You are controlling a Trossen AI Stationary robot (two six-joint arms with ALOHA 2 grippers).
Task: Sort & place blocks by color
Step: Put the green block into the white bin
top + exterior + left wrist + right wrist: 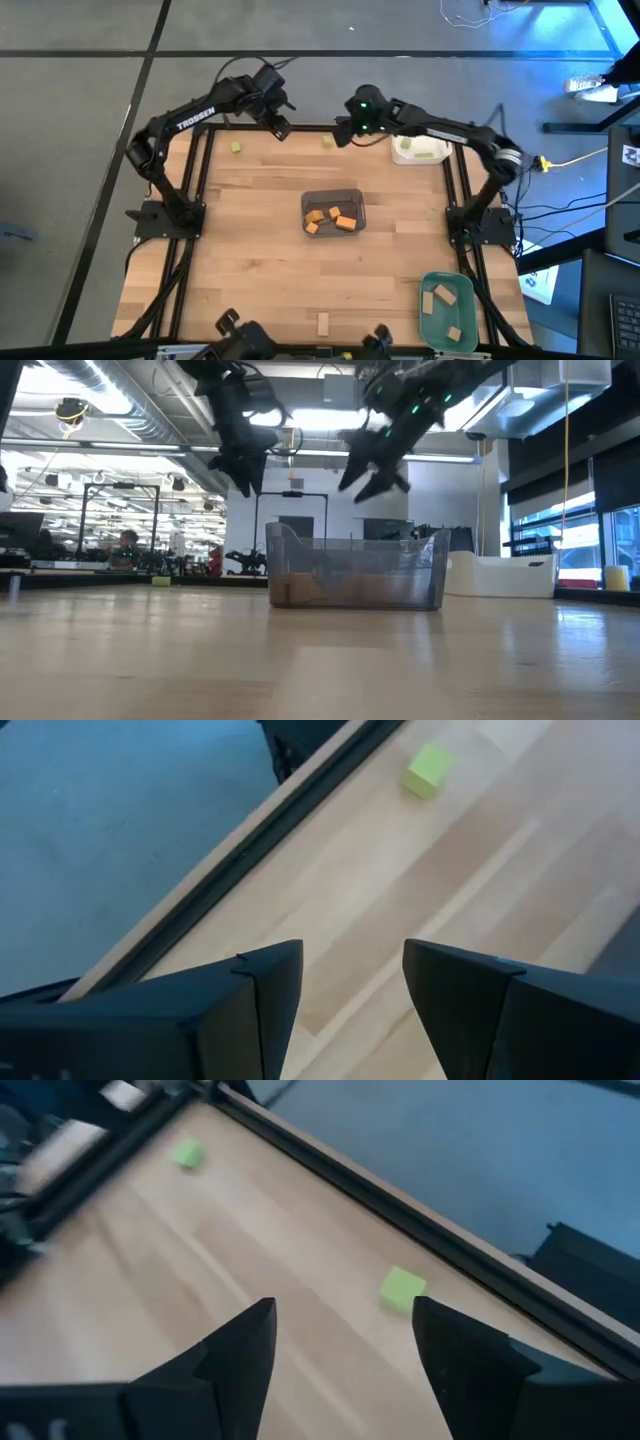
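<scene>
Two light green blocks lie flat on the table near its far edge, one (236, 147) to the left and one (327, 142) near the middle. My left gripper (278, 128) hangs open in the air between them, and its wrist view shows the middle block (430, 770) ahead of the gripper (352, 955). My right gripper (345, 130) is open and raised just right of the middle block (402, 1290); the other block (187, 1153) shows farther off. Orange blocks (333, 218) lie in the grey tray (352, 196). A tan block (323, 322) rests near the near edge.
The white tray (404, 157) at the far right holds green blocks. The green tray (432, 285) at the near right holds tan blocks. A dark frame rail (300, 128) runs along the far edge. Bare wood lies left of the grey tray (355, 570).
</scene>
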